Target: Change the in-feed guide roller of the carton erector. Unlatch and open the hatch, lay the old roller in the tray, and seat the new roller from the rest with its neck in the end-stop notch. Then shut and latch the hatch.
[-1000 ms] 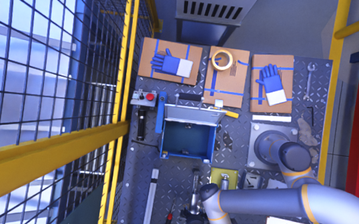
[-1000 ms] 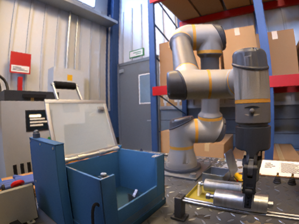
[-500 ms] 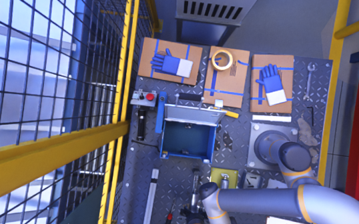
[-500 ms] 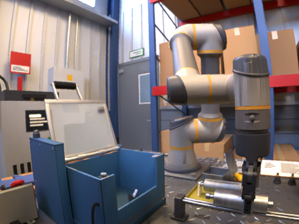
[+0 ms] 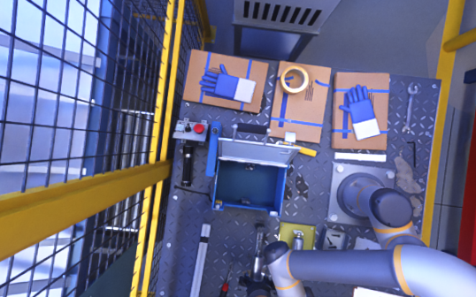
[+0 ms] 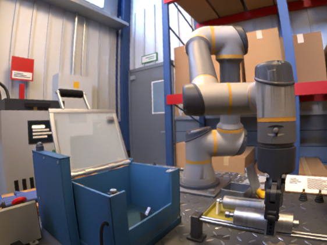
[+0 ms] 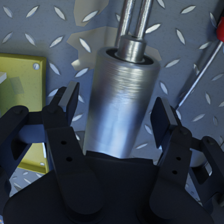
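My gripper hangs straight down at the near right of the plate, and the steel roller lying on the two-rail rest sits between its open fingers, which hold nothing. The roller's narrow neck points away along the rails. A second roller lies in the yellow tray just behind. The blue housing stands to the left with its glazed hatch swung up and open; its interior looks empty apart from a small white piece on the floor.
A red-handled screwdriver lies close to the right of the roller on the checker plate. The arm's base stands behind the tray. Yellow mesh fencing closes the left side; cartons with gloves and tape sit at the far end.
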`<move>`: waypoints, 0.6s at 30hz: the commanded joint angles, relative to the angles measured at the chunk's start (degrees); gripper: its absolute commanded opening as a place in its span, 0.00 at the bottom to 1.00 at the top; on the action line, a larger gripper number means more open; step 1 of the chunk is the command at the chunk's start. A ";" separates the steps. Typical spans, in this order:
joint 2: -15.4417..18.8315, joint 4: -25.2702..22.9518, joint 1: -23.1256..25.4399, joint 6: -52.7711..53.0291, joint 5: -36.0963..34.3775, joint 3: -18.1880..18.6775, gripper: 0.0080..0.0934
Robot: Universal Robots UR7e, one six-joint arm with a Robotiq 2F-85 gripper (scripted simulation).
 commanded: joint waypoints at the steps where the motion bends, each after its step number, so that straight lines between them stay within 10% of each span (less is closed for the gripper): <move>1: -0.04 -0.03 0.00 0.00 0.00 -0.02 0.70; 18: -0.03 -0.03 0.00 0.00 0.00 -0.02 0.47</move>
